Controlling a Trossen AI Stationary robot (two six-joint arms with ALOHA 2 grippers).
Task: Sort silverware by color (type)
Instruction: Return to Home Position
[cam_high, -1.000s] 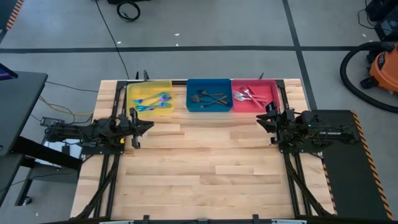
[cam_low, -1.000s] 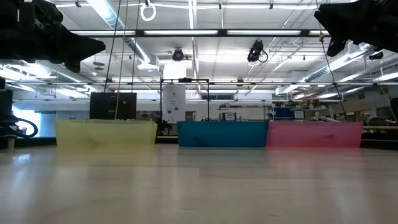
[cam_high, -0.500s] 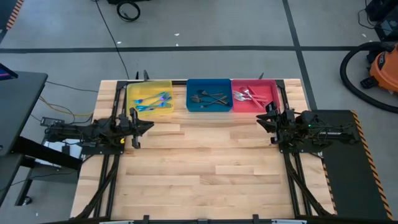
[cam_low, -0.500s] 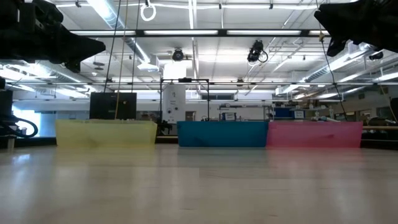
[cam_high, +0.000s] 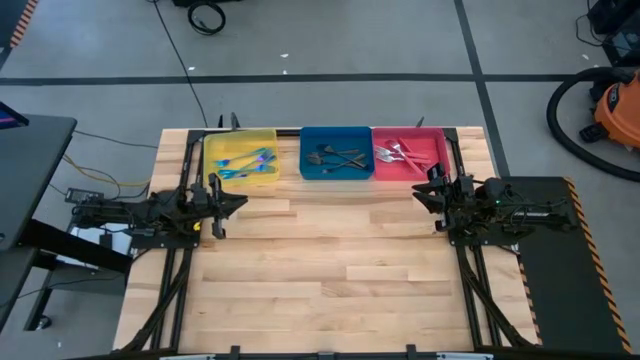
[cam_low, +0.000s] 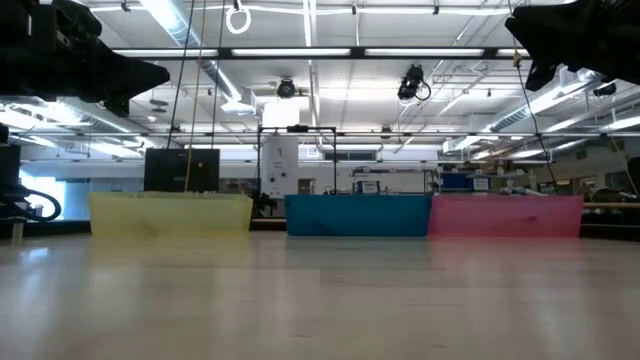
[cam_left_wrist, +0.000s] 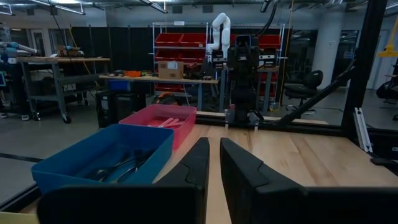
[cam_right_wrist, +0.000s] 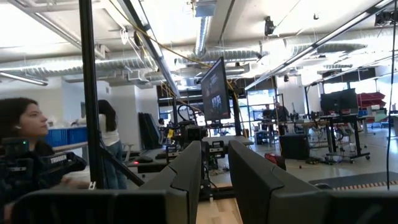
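Observation:
The silverware lies in three trays at the table's far edge. Teal-handled pieces lie in the yellow tray, dark grey pieces in the blue tray, and red-handled pieces in the red tray. My left gripper hovers near the table's left edge, just in front of the yellow tray. It is empty, with only a narrow slit between its fingers. My right gripper hovers near the right edge, in front of the red tray. It is also empty and all but shut.
The three trays stand side by side along the far edge, as the low view also shows. The wooden tabletop stretches between the two arms and toward the near edge. Two people show in the room beyond the table.

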